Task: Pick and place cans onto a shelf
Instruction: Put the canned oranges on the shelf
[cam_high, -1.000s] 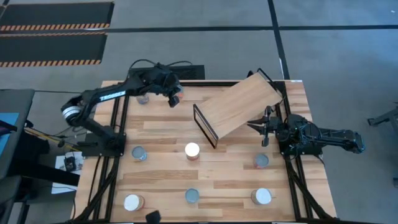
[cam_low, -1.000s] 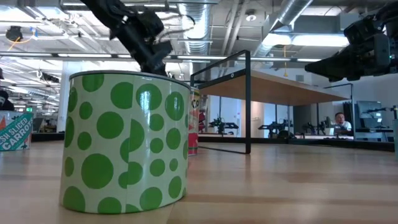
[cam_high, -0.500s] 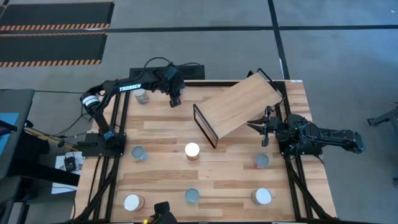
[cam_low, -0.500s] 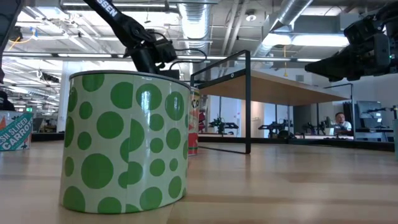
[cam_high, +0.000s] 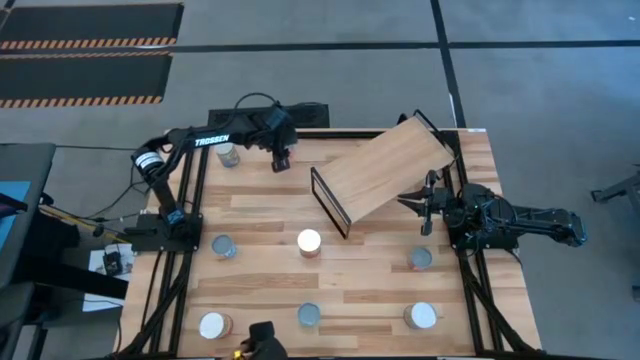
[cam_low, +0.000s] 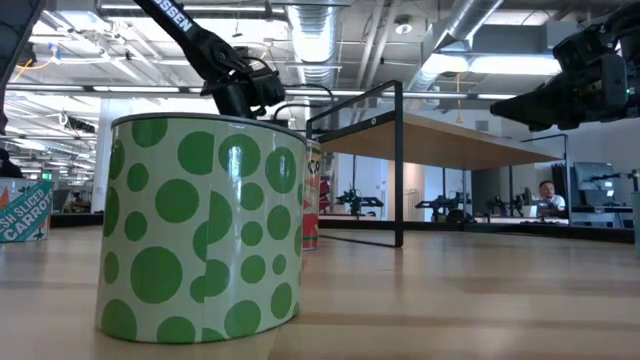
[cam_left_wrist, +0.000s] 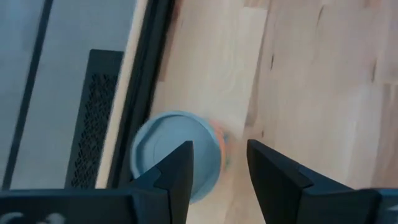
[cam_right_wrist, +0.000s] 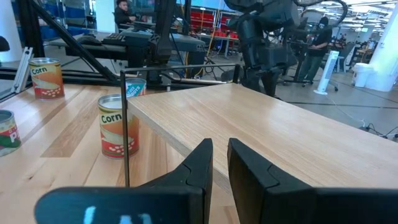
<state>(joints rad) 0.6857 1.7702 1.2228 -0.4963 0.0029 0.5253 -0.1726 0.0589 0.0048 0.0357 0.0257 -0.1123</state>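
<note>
The shelf (cam_high: 385, 170), a tilted light-wood board with a black frame (cam_high: 330, 203) at its near-left end, stands at the table's far right. Several cans stand on the table, among them one at the far left (cam_high: 228, 153) and a white-topped one (cam_high: 310, 241) near the middle. My left gripper (cam_high: 281, 160) is open near the far edge. Its wrist view (cam_left_wrist: 219, 149) shows a silvery-topped, orange-labelled can (cam_left_wrist: 177, 155) just beyond its fingers, beside the table's black rail. My right gripper (cam_high: 403, 199) is part open and empty, level at the shelf's near-right edge (cam_right_wrist: 219, 146).
More cans stand along the near half: (cam_high: 222, 246), (cam_high: 420, 258), (cam_high: 308, 315), (cam_high: 422, 315), (cam_high: 212, 325). A green-dotted can (cam_low: 200, 225) fills the low view's left. Two corn cans (cam_right_wrist: 118, 124) (cam_right_wrist: 46, 78) show past the shelf frame. Black rails run along the table's left and right sides.
My left arm has stretched out, its elbow swinging toward the table's far-left corner. Its gripper has stayed near the far edge and has drawn a little farther from the low camera. My right arm has kept still.
</note>
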